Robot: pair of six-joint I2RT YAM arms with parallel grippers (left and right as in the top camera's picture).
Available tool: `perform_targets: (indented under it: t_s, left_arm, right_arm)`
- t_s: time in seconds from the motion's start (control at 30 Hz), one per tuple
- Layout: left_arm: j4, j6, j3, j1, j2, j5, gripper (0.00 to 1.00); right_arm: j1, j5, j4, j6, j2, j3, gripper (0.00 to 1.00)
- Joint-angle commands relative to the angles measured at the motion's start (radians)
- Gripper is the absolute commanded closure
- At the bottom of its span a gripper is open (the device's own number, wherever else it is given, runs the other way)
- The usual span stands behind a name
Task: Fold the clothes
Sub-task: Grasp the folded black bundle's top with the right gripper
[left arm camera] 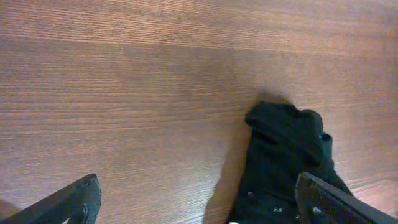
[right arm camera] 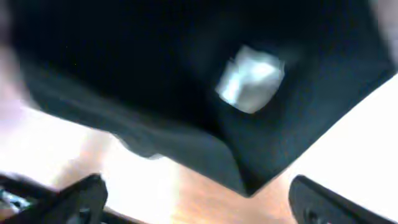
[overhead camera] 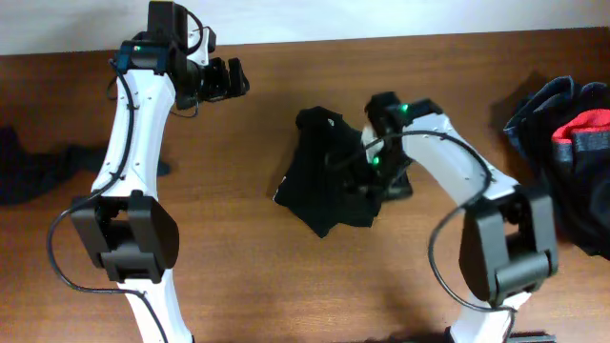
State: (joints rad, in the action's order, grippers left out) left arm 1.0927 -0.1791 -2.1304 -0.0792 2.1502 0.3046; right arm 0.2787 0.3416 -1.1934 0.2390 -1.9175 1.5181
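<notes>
black garment (overhead camera: 329, 171) lay crumpled mid-table, folding barely begun; right gripper (right arm camera: 196, 202) hovered over it, jaws spread; left gripper (overhead camera: 229, 78) released, empty, at 11 o'clock; clothes pile (overhead camera: 567, 143) at 3 o'clock.

We see a black garment (overhead camera: 324, 176) lying crumpled and loosely bunched mid-desk (overhead camera: 238, 276). Another dark garment (overhead camera: 33, 167) sprawls at the left edge, and a blue-and-red heap (overhead camera: 572, 143) sits far right.
</notes>
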Motion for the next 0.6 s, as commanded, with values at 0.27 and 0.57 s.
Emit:
perform_targets:
  t_s: [0.27,0.57]
  left_arm:
    - [0.002,0.04,-0.015,0.001,-0.037,-0.043,0.01]
    - [0.001,0.04,-0.014,0.001,-0.037,-0.043,0.01]
  right_arm:
    - [0.003,-0.05,0.316,0.005,0.01,0.134,0.15]
    - [0.005,-0.023,0.173,-0.024,-0.027,0.134,0.63]
